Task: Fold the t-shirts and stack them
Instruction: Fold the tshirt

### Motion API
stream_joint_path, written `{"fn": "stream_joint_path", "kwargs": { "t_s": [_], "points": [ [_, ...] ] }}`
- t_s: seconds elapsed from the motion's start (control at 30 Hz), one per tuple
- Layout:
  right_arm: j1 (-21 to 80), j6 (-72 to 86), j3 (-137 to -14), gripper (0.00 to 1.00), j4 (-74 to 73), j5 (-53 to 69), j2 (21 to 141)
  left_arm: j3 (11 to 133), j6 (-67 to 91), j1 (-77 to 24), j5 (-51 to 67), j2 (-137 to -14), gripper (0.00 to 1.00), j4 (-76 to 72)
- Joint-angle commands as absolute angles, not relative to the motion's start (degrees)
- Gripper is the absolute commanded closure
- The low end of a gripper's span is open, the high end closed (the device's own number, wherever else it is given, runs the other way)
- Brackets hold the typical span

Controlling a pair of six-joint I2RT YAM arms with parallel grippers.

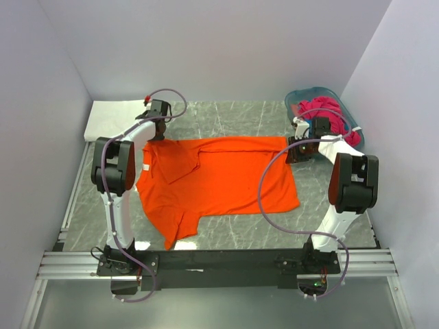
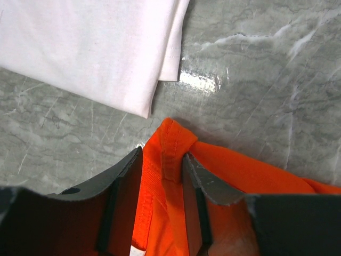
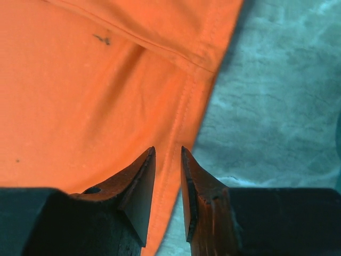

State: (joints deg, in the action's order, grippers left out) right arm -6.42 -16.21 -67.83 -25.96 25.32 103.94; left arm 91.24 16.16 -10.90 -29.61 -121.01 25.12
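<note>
Top external: orange t-shirt [image 1: 226, 179] lies spread mid-table on grey marble table [image 1: 240, 118], plain bright cloth. Its far edge is doubled over and one sleeve sticks out toward 7 o'clock. Left gripper [image 1: 160, 134] is at the shirt's 10 o'clock corner, fingers part open around bunched hem. Right gripper [image 1: 296, 151] is at the 2 o'clock corner, fingers part open just over the side seam. Folded white t-shirt [image 1: 113, 116] lies at 11 o'clock. Magenta t-shirts [image 1: 329, 113] sit in teal basket [image 1: 302, 96] at 1 o'clock.

A t-shirt [image 1: 219, 181] lies spread on the middle of the worktop [image 1: 233, 116]. Behind it, a folded shirt [image 1: 113, 118] sits far left and a basket [image 1: 312, 90] holding shirts [image 1: 329, 113] far right.
</note>
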Motion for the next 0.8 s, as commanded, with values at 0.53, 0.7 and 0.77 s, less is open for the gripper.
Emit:
{"fn": "stream_joint_path", "kwargs": {
  "t_s": [0.53,0.7,0.77],
  "points": [
    [13.70,-25.94,-93.76,0.66,-41.48,30.31,114.95,91.32,17.40,-9.93,-25.49,-120.32,0.59,24.61],
    [18.01,-13.56,-101.25,0.66,-41.86,45.16,120.14,90.62,18.19,-9.76,-24.61,-119.88,0.59,24.08],
    [20.03,-3.84,-100.99,0.66,-37.55,46.14,121.46,90.53,18.37,-9.76,-24.35,-119.79,0.59,24.17]
  ]
}}
